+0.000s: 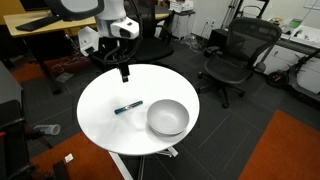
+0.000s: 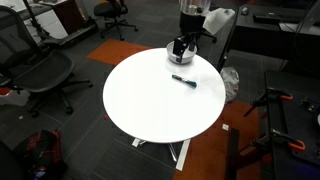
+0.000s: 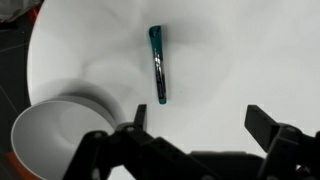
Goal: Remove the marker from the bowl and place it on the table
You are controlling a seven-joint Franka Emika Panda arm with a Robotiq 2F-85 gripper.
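Your black two-finger gripper [image 3: 195, 112] hangs wide open and empty above the round white table [image 1: 100, 120], the short dark marker with a teal section [image 3: 158, 65] lying flat on the tabletop just beyond its fingertips, and the shallow grey-white bowl [image 1: 167, 118] standing near the marker but apart.

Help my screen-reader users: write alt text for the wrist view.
A teal-and-dark marker lies on the white table, outside the bowl at lower left. The open end effector frames the bottom edge, holding nothing.
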